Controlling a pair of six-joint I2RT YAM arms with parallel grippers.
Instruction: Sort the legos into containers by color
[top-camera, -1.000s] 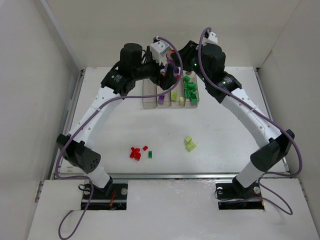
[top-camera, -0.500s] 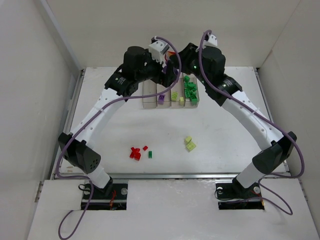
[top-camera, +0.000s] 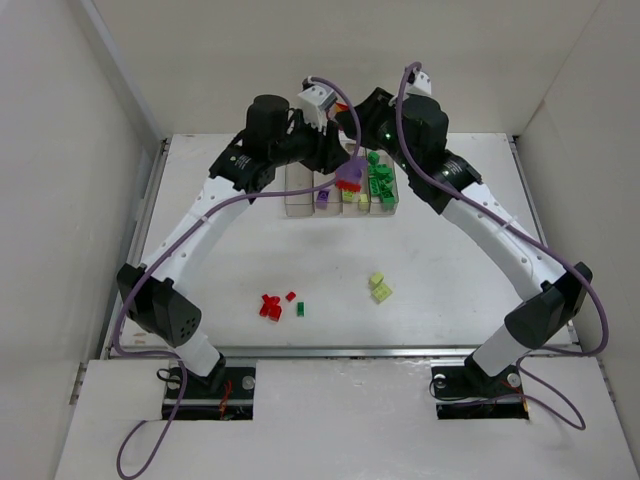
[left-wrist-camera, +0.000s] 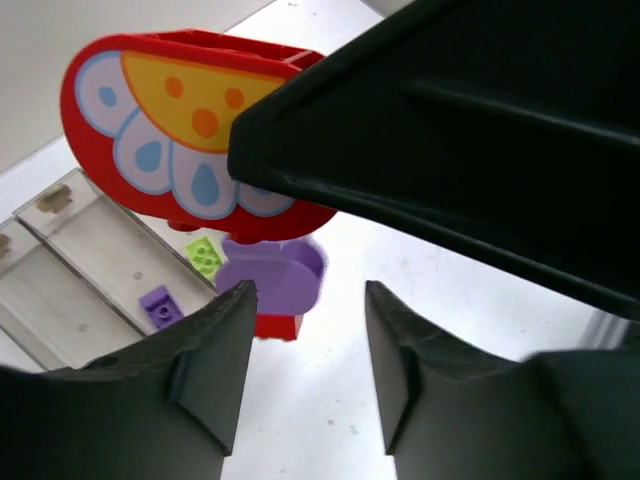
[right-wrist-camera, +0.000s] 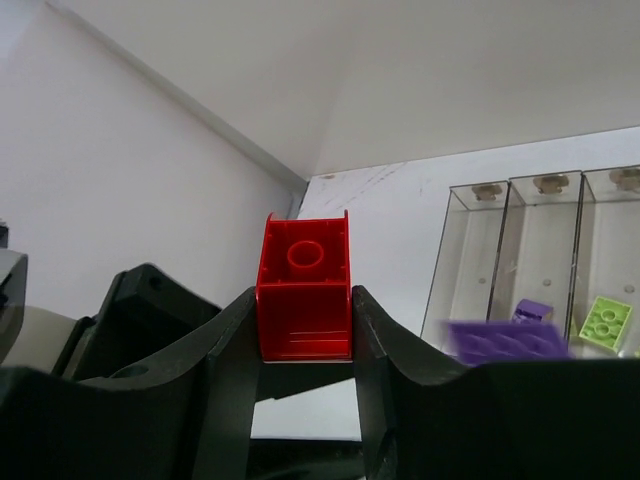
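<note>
- Red rounded plastic brick (right-wrist-camera: 304, 275) with a flower print on its side is clamped between the two black fingers of the right gripper (right-wrist-camera: 304, 335), up over the bins;
- Left gripper (left-wrist-camera: 305, 330): its two fingers stand narrowly apart, nothing between the tips;
- Four joined clear-plastic bins (top-camera: 298, 207) at the table's far side; one purple brick (top-camera: 322, 198) in the second from the left, two yellow-green ones (top-camera: 350, 192) in the third, a heap of green ones (top-camera: 380, 183) in the fourth;
- One blurred purple piece (top-camera: 350, 176) with red under it shows over the bins; held or loose, I cannot tell;
- On the white table (top-camera: 450, 260) nearer the arms' bases: one red cluster (top-camera: 268, 306), one single red brick (top-camera: 291, 296), one green brick (top-camera: 300, 309), two yellow-green bricks (top-camera: 380, 287).
</note>
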